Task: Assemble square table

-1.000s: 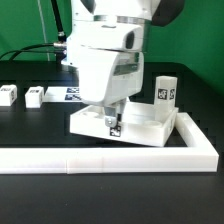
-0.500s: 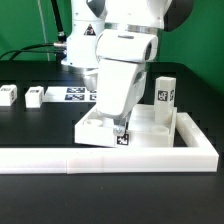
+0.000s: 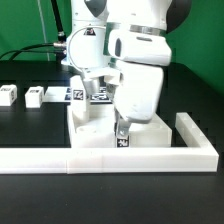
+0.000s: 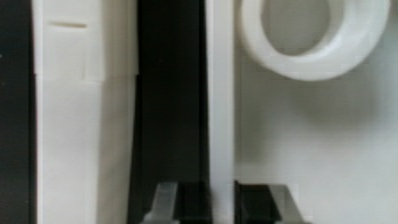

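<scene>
End effector (image 3: pixel 120 130) pinched shut on the front rim of the large square white plastic tabletop (image 3: pixel 90 128), which lies flat on the black worktop (image 3: pixel 30 125) just behind the long low white L-shaped wall (image 3: pixel 60 160). Step reads as seating the tabletop into the wall corner. Wrist view shows a dark gap between rim and wall, so probably not flush, though the view is tight. Next: slide it toward the wall's short arm on the exterior view's right, where room is open. Small white tagged block leg (image 3: pixel 8 95) and another (image 3: pixel 35 95) sit well apart, exterior view's left.
</scene>
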Robot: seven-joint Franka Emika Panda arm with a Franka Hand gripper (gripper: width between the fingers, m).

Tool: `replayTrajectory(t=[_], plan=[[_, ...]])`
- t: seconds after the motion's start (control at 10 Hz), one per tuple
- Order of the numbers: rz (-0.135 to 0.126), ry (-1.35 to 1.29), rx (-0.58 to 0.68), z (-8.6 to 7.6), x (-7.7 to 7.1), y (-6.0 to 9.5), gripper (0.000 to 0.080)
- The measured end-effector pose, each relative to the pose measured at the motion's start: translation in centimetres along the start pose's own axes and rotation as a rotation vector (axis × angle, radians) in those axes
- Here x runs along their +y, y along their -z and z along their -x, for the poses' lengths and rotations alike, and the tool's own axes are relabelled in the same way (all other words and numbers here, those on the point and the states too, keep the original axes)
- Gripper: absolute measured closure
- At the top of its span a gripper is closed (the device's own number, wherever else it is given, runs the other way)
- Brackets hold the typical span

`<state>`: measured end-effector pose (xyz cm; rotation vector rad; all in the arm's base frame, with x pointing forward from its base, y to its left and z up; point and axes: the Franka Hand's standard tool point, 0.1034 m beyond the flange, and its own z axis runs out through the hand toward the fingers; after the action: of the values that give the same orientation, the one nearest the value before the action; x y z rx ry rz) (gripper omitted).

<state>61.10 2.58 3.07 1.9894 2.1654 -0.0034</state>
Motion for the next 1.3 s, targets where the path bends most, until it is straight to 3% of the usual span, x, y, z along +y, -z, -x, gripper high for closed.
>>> replayTrajectory(t=[0.3, 0.5, 0.7, 0.9, 1.3], plan=[[-0.007, -0.049, -0.002, 0.0, -0.1, 0.0, 0.0739], [-0.049, -0.215, -0.016, -1.3, -0.1, 0.3, 0.0739], [-0.055, -0.263, -0.019, -2.4, 0.2, 0.0, 0.0738], [-0.051, -0.213, -0.013, -1.6, 0.4, -0.3, 0.0738], [-0.052, -0.232, -0.015, -1.6, 0.3, -0.3, 0.0738]])
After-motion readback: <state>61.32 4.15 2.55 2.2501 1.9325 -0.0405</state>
